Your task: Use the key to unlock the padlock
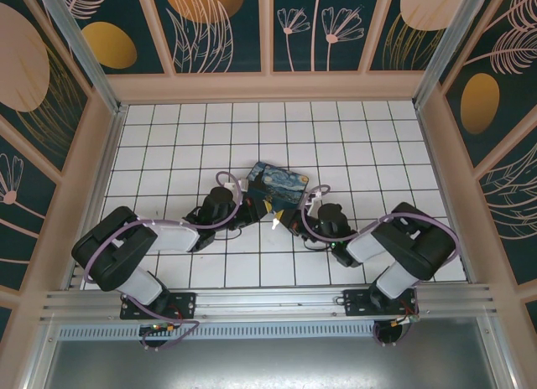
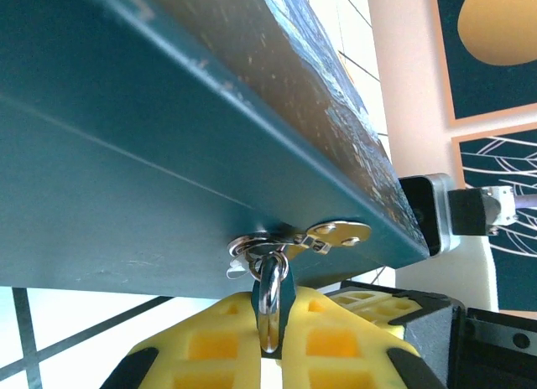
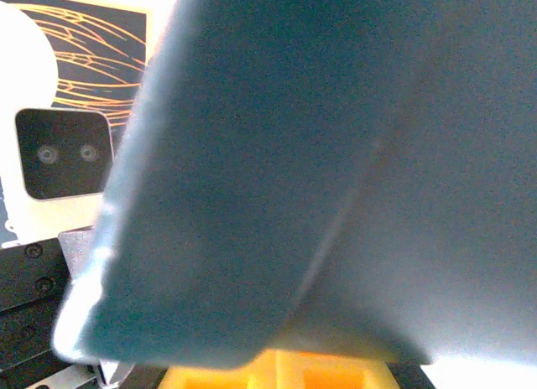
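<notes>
The padlock (image 2: pixel 269 298) hangs by its silvery shackle from a metal hasp (image 2: pixel 337 235) on the front of the blue starry-night box (image 2: pixel 168 154). My left gripper (image 2: pixel 270 326) is shut on the padlock; its silvery shackle sits pinched between the yellow fingers (image 2: pixel 210 343). From above, the box (image 1: pixel 279 184) lies mid-floor with my left gripper (image 1: pixel 257 207) and right gripper (image 1: pixel 290 219) both at its near edge. In the right wrist view the box wall (image 3: pixel 319 154) looms blurred and very close, and my right gripper (image 3: pixel 278 375) is shut beneath it. The key is hidden.
White tiled floor (image 1: pixel 185 146) stretches out behind and beside the box, fenced by beige walls with dark floral panels (image 1: pixel 218 28). The right arm's wrist camera (image 2: pixel 430 215) sits just right of the hasp. A metal rail (image 1: pixel 268 301) runs along the near edge.
</notes>
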Motion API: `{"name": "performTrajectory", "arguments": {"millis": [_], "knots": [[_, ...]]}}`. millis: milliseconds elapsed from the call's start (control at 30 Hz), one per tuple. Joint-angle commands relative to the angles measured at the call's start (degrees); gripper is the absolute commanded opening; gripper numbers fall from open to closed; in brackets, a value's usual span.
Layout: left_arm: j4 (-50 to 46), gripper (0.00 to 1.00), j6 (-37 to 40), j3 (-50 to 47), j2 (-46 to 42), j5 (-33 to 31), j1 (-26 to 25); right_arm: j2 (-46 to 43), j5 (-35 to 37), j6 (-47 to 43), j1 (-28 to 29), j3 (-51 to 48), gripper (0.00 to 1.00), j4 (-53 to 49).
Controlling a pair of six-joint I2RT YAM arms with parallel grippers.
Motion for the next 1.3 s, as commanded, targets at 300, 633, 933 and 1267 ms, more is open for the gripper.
{"name": "performTrajectory", "arguments": {"millis": [300,633,933,1267], "knots": [[-2.67,0.00,0.73,1.43,-0.97,9.29,-1.26,-7.66,1.46,-12.61,-2.05,5.74,0.00,-11.94],[0.76,0.00,-2.90,0.55,-1.50,11.11,-1.24,-9.06,-0.37,-12.02,-4.53,4.13,0.00,-9.79],[5.85,0.00,-8.00,-0.37,-1.04,10.59,-1.27,-6.13,2.28,-7.38,-0.76,0.82,0.00,-1.40],[9.80,0.00,-14.22,-1.62,-2.22,6.64,-1.31,-4.63,10.18,0.40,3.76,-1.52,0.00,3.36]]}}
